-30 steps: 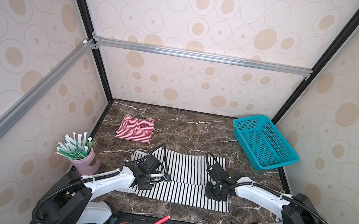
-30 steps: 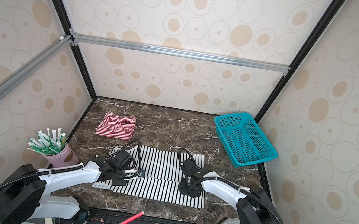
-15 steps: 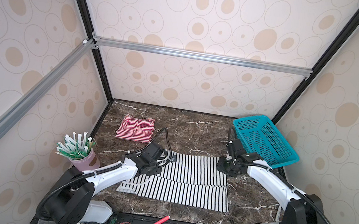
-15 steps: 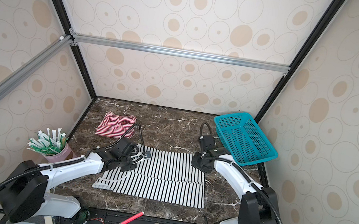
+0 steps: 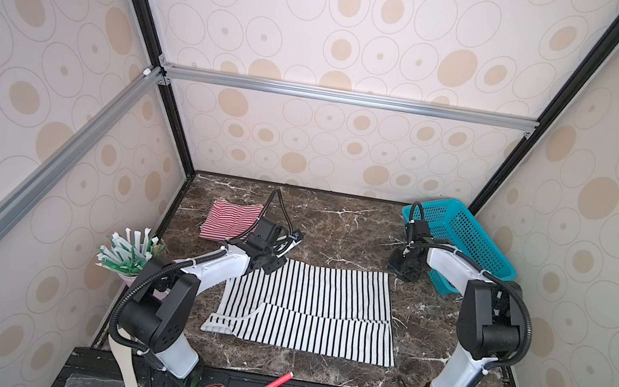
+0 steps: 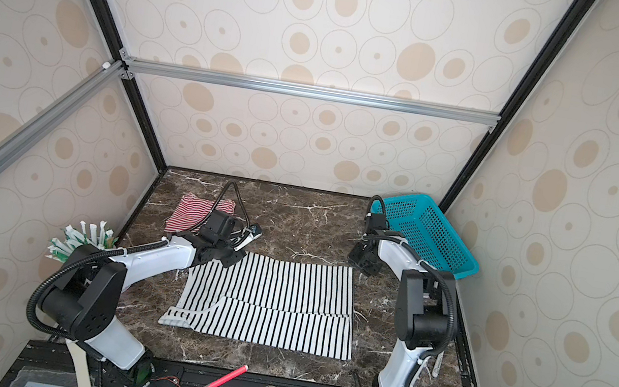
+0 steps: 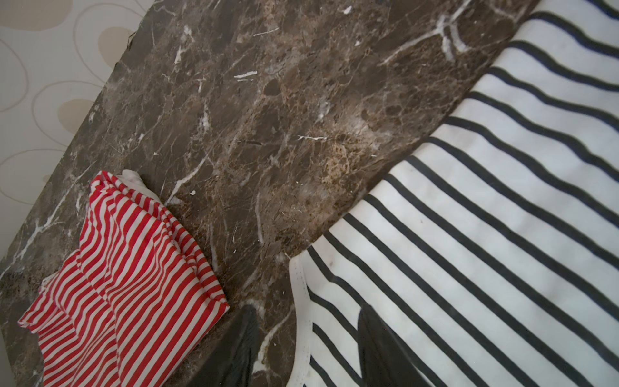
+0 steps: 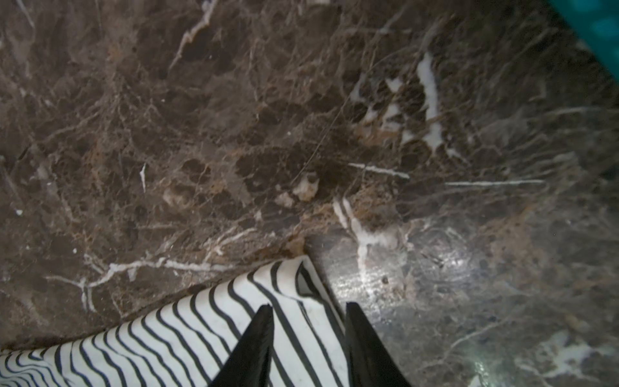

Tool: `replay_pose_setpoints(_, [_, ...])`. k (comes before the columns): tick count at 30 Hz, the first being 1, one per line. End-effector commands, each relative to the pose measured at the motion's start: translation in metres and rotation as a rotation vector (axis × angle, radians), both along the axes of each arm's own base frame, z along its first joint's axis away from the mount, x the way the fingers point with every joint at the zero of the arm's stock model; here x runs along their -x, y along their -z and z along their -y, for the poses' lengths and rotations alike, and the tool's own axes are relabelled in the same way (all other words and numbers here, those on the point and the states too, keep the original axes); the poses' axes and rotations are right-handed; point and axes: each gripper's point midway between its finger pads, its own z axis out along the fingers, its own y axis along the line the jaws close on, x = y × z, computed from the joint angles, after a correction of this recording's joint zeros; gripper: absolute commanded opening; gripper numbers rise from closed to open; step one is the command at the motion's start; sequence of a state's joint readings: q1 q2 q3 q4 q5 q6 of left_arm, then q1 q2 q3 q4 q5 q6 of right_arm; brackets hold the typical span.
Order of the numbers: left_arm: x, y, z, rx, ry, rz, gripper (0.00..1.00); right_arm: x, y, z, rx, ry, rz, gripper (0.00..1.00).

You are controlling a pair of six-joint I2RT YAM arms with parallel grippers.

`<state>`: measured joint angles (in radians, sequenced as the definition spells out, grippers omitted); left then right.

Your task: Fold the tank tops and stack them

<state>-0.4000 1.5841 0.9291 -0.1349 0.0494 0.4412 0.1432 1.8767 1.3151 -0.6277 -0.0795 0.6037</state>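
1. The surface [image 5: 340, 224] is dark brown marble with white veins.
2. A red top [image 5: 230, 220] lies near the far left corner. It has thin red-and-white stripes and is folded small, with its layers a little rumpled.
3. A black-and-white top [image 5: 306, 307] lies flat in the middle. Its near part is doubled over on itself, and a white-trimmed edge shows at the near left. It lies near the red top but not touching — bare marble shows between them.
4. A teal mesh basket [image 5: 474, 233] sits at the far right corner.
5. A cup [image 5: 127, 277] of green-and-white sticks stands at the left edge.
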Motion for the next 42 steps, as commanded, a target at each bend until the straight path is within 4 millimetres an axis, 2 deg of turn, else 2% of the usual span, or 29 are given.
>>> replay_pose_setpoints(1, [-0.012, -0.022, 0.004, 0.069, -0.020, 0.031, 0.49, -0.008, 0.007, -0.007, -0.009, -0.027, -0.022, 0.36])
replay_pose_setpoints(11, [0.000, -0.013, -0.007, 0.064, -0.030, 0.006, 0.48, -0.013, 0.028, -0.010, -0.031, -0.023, -0.042, 0.30])
replay_pose_setpoints(18, [0.000, -0.001, -0.010, 0.051, -0.045, -0.008, 0.47, -0.014, 0.033, -0.012, -0.034, -0.040, -0.046, 0.16])
replay_pose_setpoints(20, [-0.001, 0.002, -0.010, 0.049, -0.045, -0.020, 0.46, -0.013, 0.032, -0.014, -0.041, -0.049, -0.044, 0.11])
replay_pose_setpoints(22, [-0.002, 0.005, -0.008, 0.054, -0.039, -0.030, 0.46, -0.013, 0.028, -0.017, -0.055, -0.060, -0.031, 0.01])
replay_pose_setpoints(34, [-0.021, 0.012, 0.003, 0.084, -0.043, -0.064, 0.48, -0.007, -0.003, -0.024, -0.096, -0.092, 0.059, 0.00])
replay_pose_setpoints(42, [-0.037, 0.017, -0.003, 0.092, -0.087, -0.062, 0.47, -0.002, -0.012, -0.025, -0.095, -0.106, 0.076, 0.00])
